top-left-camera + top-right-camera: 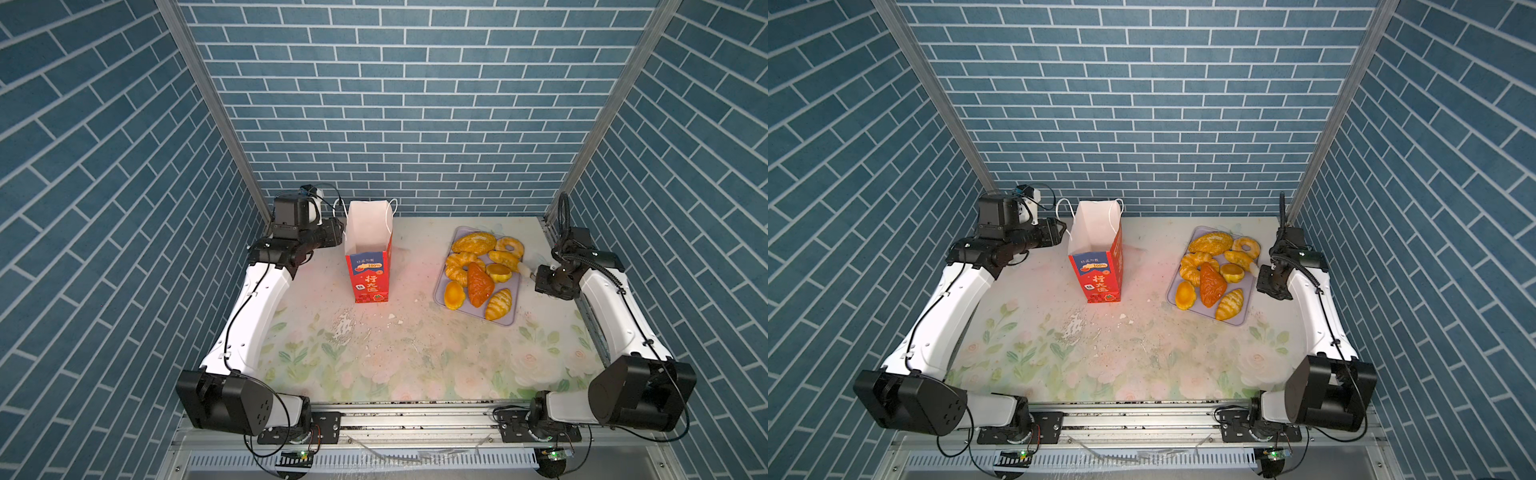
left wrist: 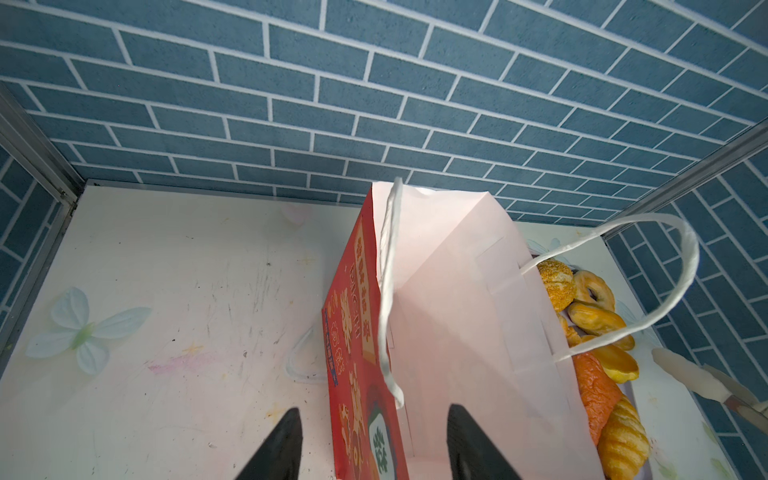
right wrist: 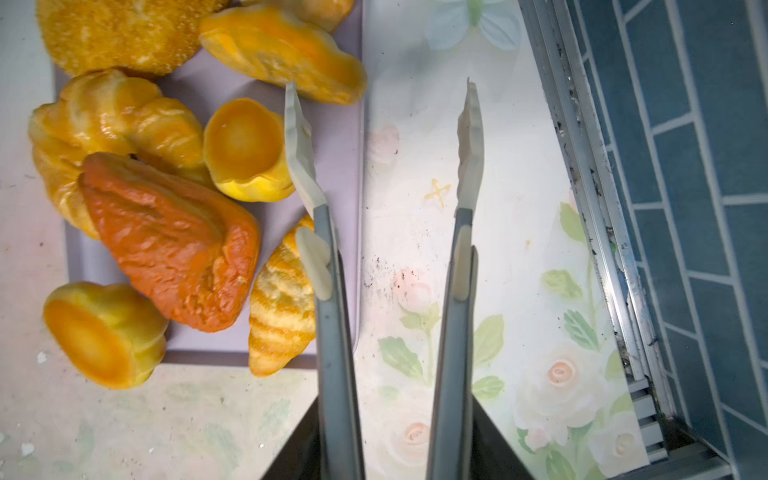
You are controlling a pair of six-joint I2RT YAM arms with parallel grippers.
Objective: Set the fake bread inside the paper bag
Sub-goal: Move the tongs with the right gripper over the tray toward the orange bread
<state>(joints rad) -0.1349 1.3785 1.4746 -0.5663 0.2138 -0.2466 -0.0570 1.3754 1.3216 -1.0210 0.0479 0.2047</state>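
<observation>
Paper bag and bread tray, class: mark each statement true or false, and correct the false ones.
1. The paper bag stands upright with its mouth open. True.
2. The right gripper holds tongs. True.
3. The tongs clamp the reddish triangular pastry. False: their tips stand apart with nothing between them, and the pastry lies on the lilac tray.
4. The left gripper hovers over the tray. False: its fingers straddle one wall of the paper bag.
5. The paper bag stands beside the tray, not on it. True.
</observation>
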